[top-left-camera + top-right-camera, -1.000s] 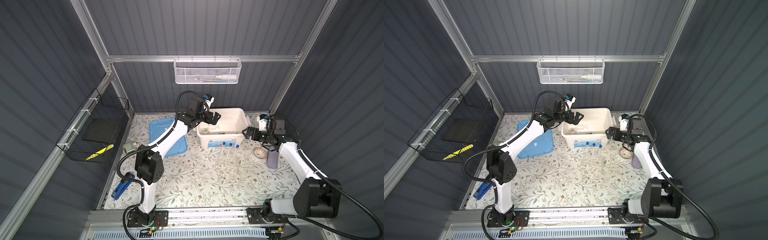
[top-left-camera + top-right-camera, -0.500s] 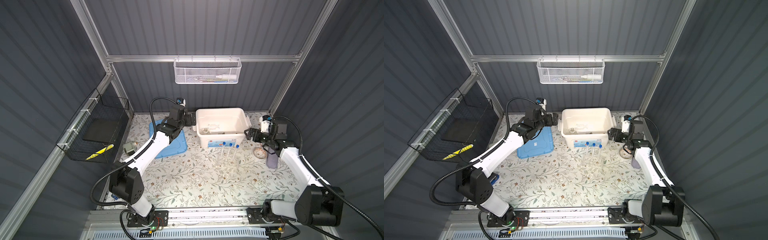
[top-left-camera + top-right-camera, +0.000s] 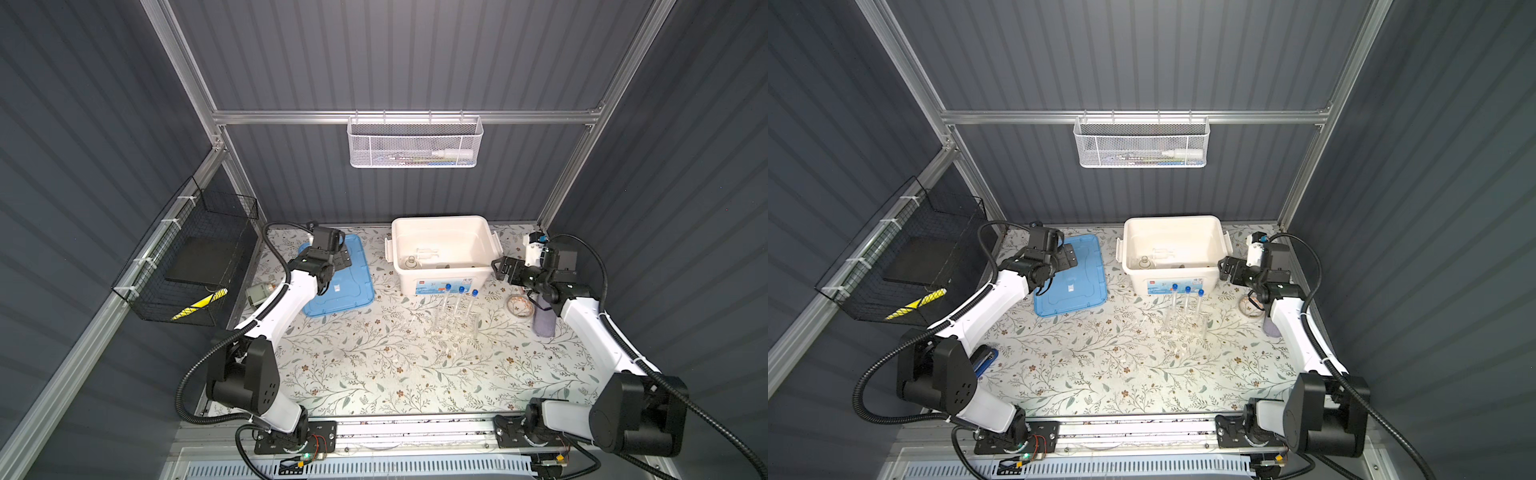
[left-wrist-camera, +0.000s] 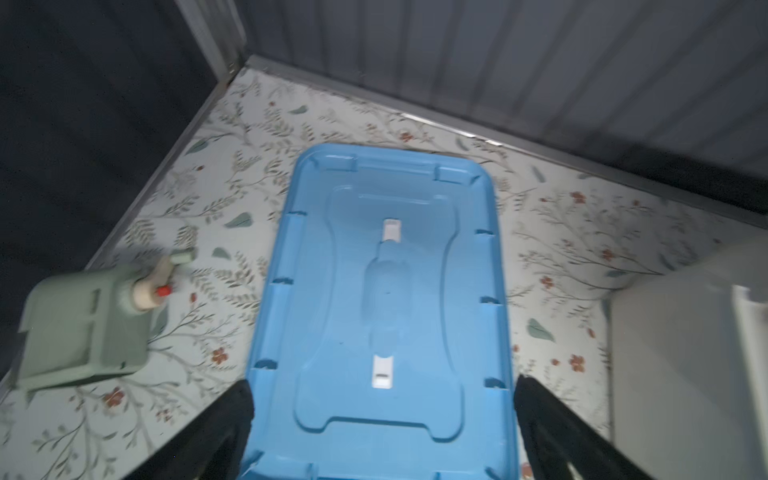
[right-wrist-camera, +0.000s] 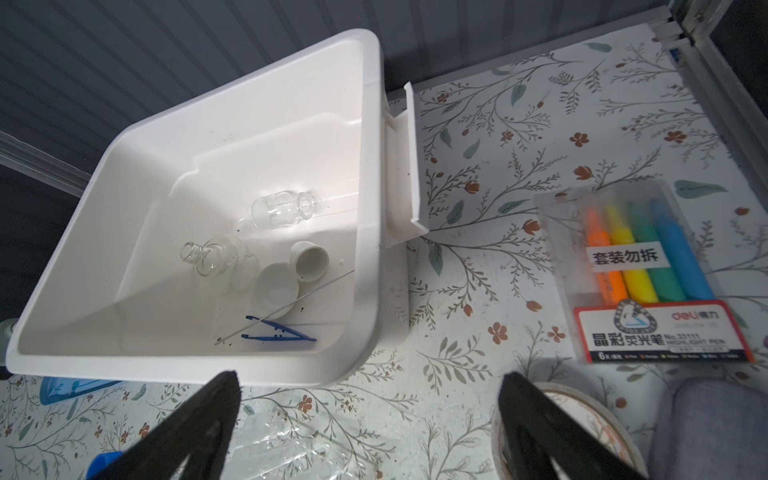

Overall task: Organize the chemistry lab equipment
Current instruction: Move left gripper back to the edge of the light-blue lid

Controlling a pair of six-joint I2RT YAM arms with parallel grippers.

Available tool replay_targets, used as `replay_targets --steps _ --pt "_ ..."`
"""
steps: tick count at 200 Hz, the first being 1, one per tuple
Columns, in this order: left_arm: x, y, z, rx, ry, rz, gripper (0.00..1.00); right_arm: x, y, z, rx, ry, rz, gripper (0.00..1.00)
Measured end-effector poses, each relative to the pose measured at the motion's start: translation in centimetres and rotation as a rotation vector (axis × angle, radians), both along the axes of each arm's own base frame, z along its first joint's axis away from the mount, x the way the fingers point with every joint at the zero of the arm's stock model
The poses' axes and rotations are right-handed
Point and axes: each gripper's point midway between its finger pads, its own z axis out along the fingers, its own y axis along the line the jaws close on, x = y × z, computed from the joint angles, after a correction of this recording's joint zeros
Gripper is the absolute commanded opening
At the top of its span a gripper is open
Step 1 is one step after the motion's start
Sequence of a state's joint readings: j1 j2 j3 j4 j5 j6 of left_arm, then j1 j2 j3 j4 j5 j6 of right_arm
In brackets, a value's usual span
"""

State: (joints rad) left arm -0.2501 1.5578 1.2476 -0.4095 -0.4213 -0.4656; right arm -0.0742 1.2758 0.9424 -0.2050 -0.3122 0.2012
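Where the floral-patterned table covering meets the dark grey ribbed walls, an aluminium frame boxes the cell in. A white mesh basket hangs on the back rail and a black wire basket on the left wall. A white bin stands open near the back wall, and its blue lid lies flat on the covering to its left. The left gripper hangs over the far part of that lid, its jaws spread wide and holding nothing. The right gripper is just beside the bin's right-hand latch, jaws likewise wide apart and empty. Inside the bin lie two small clear glass flasks, two small white dishes, the blue tweezers and the thin rod, which rests across a dish and the tweezers. In front of the bin, three blue-capped test tubes stand upright in the clear rack on the covering. A roll of tape and a greyish cylinder sit under the right arm, and a pack of highlighters lies in the back right corner. The grey boxy motor rests at the left edge beside the lid, and in a top view the blue-and-black stapler shows behind the left arm's base.
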Motion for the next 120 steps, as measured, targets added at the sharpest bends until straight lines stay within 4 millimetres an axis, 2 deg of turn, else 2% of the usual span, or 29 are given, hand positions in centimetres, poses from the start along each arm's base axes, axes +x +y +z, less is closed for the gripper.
replay_targets --steps 22,46,84,120 --pt "-0.9 3.5 -1.7 -0.001 0.045 0.107 0.99 0.0 -0.1 0.0 0.001 -0.002 -0.004 0.99" --pt "-1.2 5.4 -3.4 -0.007 0.086 0.160 0.98 -0.1 -0.3 0.0 0.002 -0.003 -0.008 0.99" --pt "-1.0 6.7 -8.0 -0.012 0.198 0.189 0.88 -0.1 -0.5 -0.1 0.005 -0.001 -0.014 0.99" --pt "-1.1 7.4 -10.5 -0.013 0.262 0.202 0.79 -0.2 -0.6 -0.5 0.008 0.010 -0.020 0.98"
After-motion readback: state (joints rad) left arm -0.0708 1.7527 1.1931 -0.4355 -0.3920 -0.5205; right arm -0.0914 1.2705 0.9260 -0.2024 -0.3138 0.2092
